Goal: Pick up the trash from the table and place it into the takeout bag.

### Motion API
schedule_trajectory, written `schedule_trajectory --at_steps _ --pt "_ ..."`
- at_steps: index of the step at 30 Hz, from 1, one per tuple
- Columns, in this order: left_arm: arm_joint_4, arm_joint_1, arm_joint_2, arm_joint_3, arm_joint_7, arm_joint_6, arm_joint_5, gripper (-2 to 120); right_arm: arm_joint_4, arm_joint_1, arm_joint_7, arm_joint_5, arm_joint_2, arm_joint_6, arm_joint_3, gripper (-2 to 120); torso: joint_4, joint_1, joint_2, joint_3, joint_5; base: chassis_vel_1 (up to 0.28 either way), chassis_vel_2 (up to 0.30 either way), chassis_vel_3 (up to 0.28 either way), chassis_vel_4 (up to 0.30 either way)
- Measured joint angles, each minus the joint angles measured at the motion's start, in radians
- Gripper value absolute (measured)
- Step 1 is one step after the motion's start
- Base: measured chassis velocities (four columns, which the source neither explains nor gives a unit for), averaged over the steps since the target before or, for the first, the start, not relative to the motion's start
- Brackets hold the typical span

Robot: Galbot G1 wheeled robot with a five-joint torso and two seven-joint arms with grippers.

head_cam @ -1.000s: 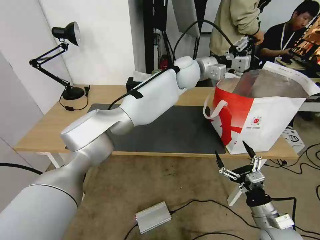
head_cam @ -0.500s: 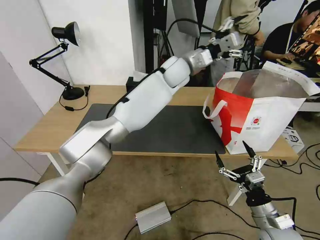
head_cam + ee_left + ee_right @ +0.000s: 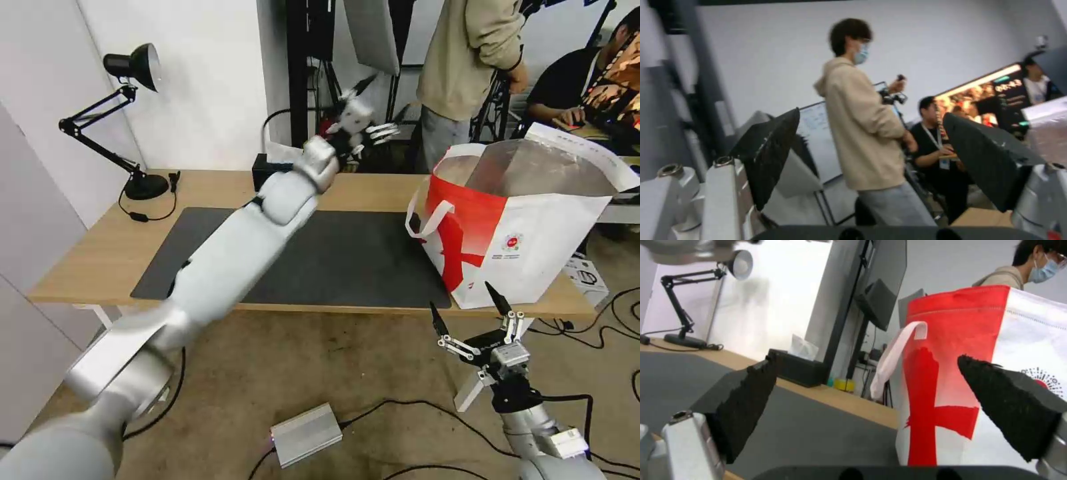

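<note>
White and red, the takeout bag (image 3: pixel 527 227) stands upright at the right end of the counter (image 3: pixel 87 257). Its mouth is wide open and the inside is shiny silver foil. A soft white strap handle (image 3: pixel 427 220) hangs in a loop down its red side, and a small round logo sits on the white front. One corner of the bag rests on the big dark grey mat (image 3: pixel 347 260), which is flat and smooth. The counter top is pale wood.

The left pincer (image 3: pixel 363 123) is up in the air above the far edge of the counter, well to the left of the bag. Its two black pointed fingers (image 3: pixel 769 153) are spread wide with nothing between them.

The right pincer (image 3: pixel 470 313) waits low in front of the counter, just below the bag. Its rough black fingers (image 3: pixel 746 400) are spread apart too and hold nothing.

A black tissue box (image 3: pixel 800 368) sits at the back of the counter. A black desk lamp (image 3: pixel 127 120) with a bendy arm stands at the far left corner.
</note>
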Motion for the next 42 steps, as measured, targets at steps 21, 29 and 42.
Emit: schedule_trajectory --at_steps 21,29,42 --pt "-0.434 0.515 0.279 -0.435 0.009 0.047 -0.042 85 0.0 0.0 0.0 0.0 0.0 0.0 0.0 100 0.0 0.0 0.0 0.0 0.0003 0.0 0.0 0.0 0.0" --pt "-0.564 0.799 0.287 -0.692 0.062 0.04 -0.036 89 0.0 0.0 0.0 0.0 0.0 0.0 0.0 100 0.0 0.0 0.0 0.0 0.0001 0.0 0.0 0.0 0.0" --pt "-0.67 1.079 0.176 -0.89 0.108 -0.023 -0.001 100 0.0 0.0 0.0 0.0 0.0 0.0 0.0 100 -0.0002 0.0 0.0 0.0 0.0005 0.0 0.0 0.0 0.0"
